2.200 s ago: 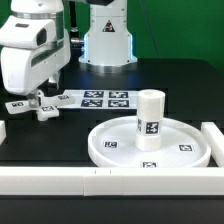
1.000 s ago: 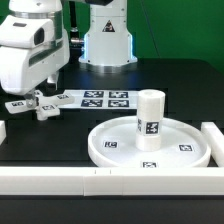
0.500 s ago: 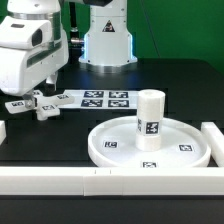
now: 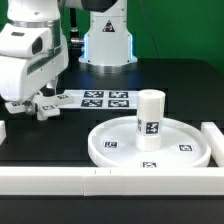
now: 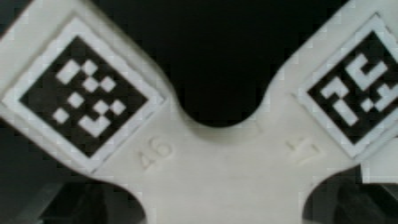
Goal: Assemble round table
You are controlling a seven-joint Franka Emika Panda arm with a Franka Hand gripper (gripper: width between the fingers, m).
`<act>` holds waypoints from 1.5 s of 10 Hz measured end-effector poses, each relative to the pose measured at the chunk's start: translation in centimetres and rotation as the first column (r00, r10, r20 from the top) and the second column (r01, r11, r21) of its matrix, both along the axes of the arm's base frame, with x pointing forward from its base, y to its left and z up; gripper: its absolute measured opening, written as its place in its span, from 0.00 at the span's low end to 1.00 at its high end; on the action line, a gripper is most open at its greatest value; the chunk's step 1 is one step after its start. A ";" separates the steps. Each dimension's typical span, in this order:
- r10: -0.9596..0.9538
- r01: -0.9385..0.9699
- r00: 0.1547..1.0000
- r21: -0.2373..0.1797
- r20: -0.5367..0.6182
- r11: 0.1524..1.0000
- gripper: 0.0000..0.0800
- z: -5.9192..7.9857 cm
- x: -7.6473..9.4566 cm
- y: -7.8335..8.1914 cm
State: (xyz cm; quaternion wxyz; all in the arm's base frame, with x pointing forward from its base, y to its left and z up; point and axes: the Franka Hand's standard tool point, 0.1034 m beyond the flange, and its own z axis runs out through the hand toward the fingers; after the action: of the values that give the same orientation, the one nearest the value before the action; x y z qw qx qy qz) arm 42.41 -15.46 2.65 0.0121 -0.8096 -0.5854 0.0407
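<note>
Gripper down on cross-shaped piece at left middle; clamped or open, cannot tell. Lower right: round disc holding upright leg at centre. Farther back, marker board. Likely step: grasping cross; next calls for lift, carry onto leg top.

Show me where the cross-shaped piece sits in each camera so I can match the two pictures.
Exterior view: the cross-shaped piece lies flat on the black table at the exterior view's left, directly under the hand.
Wrist view: the cross-shaped piece fills most of the picture, two tagged arms spreading from its hub.
Shared landmark: the square tags on its arms.
</note>
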 end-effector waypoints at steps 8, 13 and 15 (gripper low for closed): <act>0.003 -0.003 1.000 0.000 0.000 1.000 0.55 0.1 0.2 0.7; -0.140 0.140 0.990 -0.019 0.017 0.990 0.55 3.4 2.0 8.9; -0.228 0.228 0.974 -0.028 0.008 0.973 0.55 6.2 3.1 13.9</act>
State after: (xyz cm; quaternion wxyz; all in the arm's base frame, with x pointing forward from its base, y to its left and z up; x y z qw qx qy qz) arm 45.53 -1.58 8.85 0.0038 -0.8717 -0.4879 0.0457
